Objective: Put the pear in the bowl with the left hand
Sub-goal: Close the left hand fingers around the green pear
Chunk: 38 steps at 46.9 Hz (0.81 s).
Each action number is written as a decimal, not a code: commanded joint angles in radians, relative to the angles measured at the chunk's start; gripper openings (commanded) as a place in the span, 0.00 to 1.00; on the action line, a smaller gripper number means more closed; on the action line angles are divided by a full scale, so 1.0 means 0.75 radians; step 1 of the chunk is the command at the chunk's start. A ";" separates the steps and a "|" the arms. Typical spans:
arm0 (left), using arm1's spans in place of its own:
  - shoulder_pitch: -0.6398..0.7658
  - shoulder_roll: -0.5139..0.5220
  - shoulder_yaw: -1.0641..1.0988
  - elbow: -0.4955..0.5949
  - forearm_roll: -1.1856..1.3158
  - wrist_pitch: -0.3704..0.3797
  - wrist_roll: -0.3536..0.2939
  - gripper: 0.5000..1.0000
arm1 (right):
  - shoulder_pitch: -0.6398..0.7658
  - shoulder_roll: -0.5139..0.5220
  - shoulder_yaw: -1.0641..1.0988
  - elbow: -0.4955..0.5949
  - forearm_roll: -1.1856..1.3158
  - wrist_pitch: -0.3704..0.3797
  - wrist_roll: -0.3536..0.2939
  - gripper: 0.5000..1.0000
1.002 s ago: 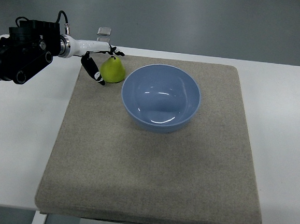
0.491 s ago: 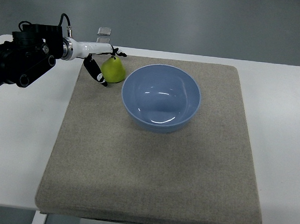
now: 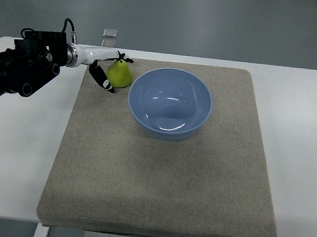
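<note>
- Left hand (image 3: 109,65): at the far left corner of the mat, reaching in from the picture's left edge on a black arm (image 3: 17,70) with a white wrist section (image 3: 89,52). One dark finger (image 3: 102,77) hangs down on the near-left side of the pear and thin dark fingertips lie along its far side near the stem; the fingers bracket the fruit, but whether they press against it cannot be told.
- Pear (image 3: 119,73): yellow-green, standing upright on the mat near its far left corner, stem end up, just left of the bowl's rim and outside the bowl.
- Bowl (image 3: 169,102): light blue, round, upright, on the far half of the mat about midway across; its inside holds nothing but reflections.
- Mat (image 3: 159,179): grey-beige fabric square covering most of the tabletop, carrying both pear and bowl.
- Tabletop (image 3: 18,151): white, showing as bare margins to the left and right of the mat.
- Small clear block (image 3: 110,32): beyond the tabletop's far edge, on the grey floor (image 3: 221,19).
</note>
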 commanded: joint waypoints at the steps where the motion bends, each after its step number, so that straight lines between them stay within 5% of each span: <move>1: 0.000 0.000 0.002 0.000 0.000 0.000 0.000 0.77 | 0.000 0.000 0.000 0.000 0.000 0.000 -0.001 0.85; 8: 0.002 0.000 0.000 0.000 0.000 0.000 0.000 0.64 | 0.000 0.000 0.000 0.000 0.000 0.000 -0.001 0.85; 20: 0.008 0.000 0.000 -0.002 0.000 0.002 0.000 0.62 | 0.000 0.000 0.000 0.000 0.000 0.000 -0.001 0.85; 27: 0.006 0.012 0.000 -0.004 -0.002 0.000 -0.002 0.32 | 0.000 0.000 0.000 0.000 0.000 0.000 0.001 0.85; 31: 0.008 0.025 -0.002 -0.018 -0.002 -0.002 -0.002 0.02 | 0.000 0.000 0.000 0.000 0.000 0.000 0.001 0.85; 38: -0.002 0.061 -0.002 -0.041 -0.016 -0.008 -0.012 0.00 | 0.000 0.000 0.000 0.000 0.000 0.000 0.001 0.85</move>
